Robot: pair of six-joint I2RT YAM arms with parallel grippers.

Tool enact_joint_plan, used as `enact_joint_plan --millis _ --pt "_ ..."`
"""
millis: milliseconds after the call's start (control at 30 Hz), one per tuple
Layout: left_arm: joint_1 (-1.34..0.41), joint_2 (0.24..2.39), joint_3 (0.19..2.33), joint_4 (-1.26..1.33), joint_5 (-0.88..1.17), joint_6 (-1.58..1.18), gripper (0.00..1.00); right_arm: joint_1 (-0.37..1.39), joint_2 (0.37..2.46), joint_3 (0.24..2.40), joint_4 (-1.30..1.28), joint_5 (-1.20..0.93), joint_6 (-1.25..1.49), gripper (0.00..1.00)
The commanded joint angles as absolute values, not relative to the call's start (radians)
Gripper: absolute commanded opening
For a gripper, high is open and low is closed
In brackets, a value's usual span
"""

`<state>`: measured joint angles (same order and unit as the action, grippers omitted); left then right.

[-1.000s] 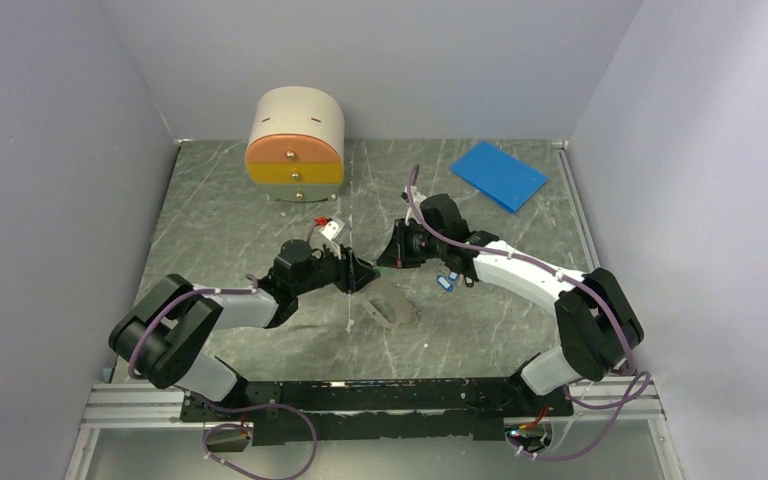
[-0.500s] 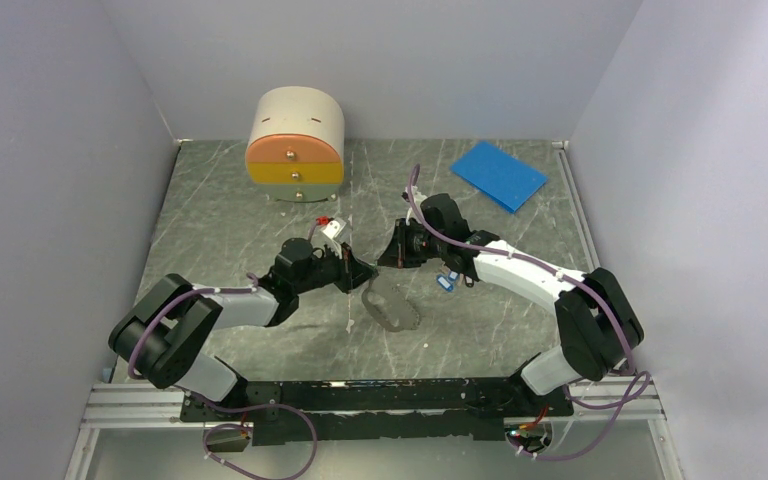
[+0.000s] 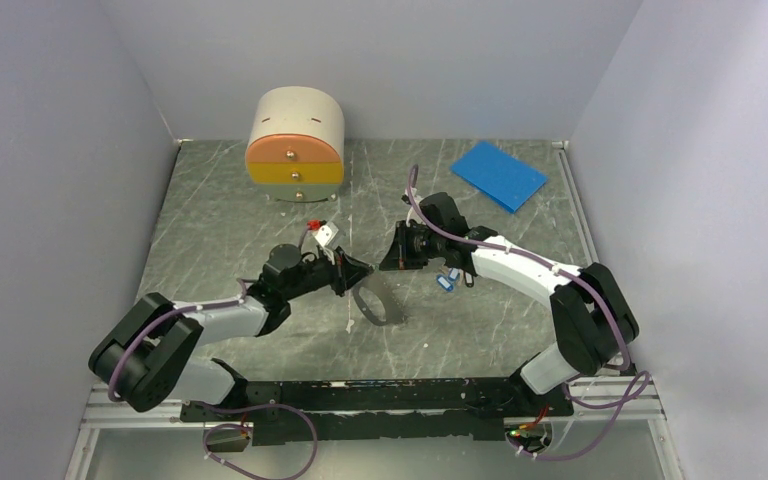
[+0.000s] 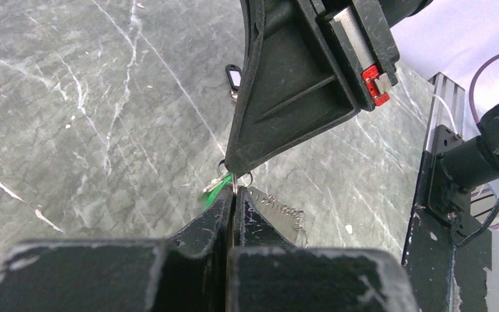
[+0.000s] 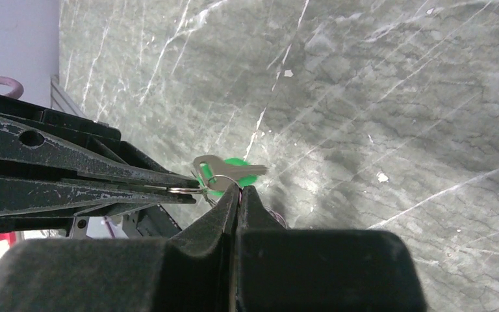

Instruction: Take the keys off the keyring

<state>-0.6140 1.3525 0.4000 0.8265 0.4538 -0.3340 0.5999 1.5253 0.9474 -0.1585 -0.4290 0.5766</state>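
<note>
Both arms reach in from the near edge of the grey marbled tabletop [image 3: 230, 215] and meet tip to tip near its middle. The left gripper [image 3: 363, 271] is pressed closed; the right wrist view shows a thin silvery ring pinched at its tips. The right gripper [image 3: 388, 262] is likewise closed, its tips against the same cluster; which part it pinches cannot be told.

The keys [image 5: 235, 170], a tiny bright green plastic tag with a small silvery metal piece, hang between the two tips, above the tabletop. The keyring [image 4: 281, 208], a thin grey metal chain-like loop, droops from that point.

Just on the near side of the right gripper lie small blue and black tags [image 3: 447, 281]. At the far edge stand a rounded cream drawer cabinet [image 3: 295, 140] with orange and yellow fronts and, nearer the far right corner, a flat blue sheet [image 3: 498, 173].
</note>
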Motion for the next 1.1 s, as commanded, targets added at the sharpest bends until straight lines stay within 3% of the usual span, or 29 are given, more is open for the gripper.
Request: enact_joint_plan --millis 0,367,700,800,1067 --pt "-0.609 1.320 0.381 0.940 0.440 -0.275 0.03 0.595 1.527 0.974 -0.186 -0.426 0.559 0.00" --pt "-0.609 1.376 0.327 1.062 0.433 -0.199 0.03 0.586 1.534 0.901 0.044 -0.594 0.575 0.00" --pt "-0.609 1.227 0.394 0.758 0.520 -0.046 0.03 0.497 1.485 0.783 0.187 -0.752 0.455 0.01" --pt "-0.607 1.175 0.453 0.620 0.564 0.004 0.03 0.478 1.439 0.753 0.233 -0.800 0.401 0.08" --pt "-0.608 1.110 0.623 0.276 0.702 0.068 0.03 0.432 1.231 0.690 0.309 -0.776 0.220 0.38"
